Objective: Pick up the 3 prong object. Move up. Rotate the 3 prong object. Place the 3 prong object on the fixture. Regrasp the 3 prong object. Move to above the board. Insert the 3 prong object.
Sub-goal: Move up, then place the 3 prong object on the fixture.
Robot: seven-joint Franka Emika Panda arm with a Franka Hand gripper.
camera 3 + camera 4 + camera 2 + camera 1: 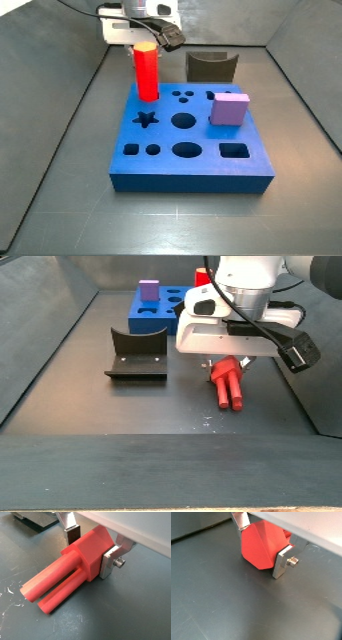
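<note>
The pincer (pixel 92 547) is clamped on the 3 prong object (pixel 63 579), which lies on the dark floor beside the fixture (pixel 138 354). Only a side view shows the board (pixel 187 140).

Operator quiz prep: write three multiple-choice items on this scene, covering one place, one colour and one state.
1. The 3 prong object is:
A. in a hole of the board
B. in the notch of the fixture
C. between the fingers of the hand

2. The cube on the board is:
A. purple
B. green
C. yellow

3. The red column:
A. lies flat
B. stands upright on the board
C. is held

Key: 1 C, both wrist views show the fingers flanking it. 2 A, as a side view shows. 3 B, it rises straight from the board.
</note>
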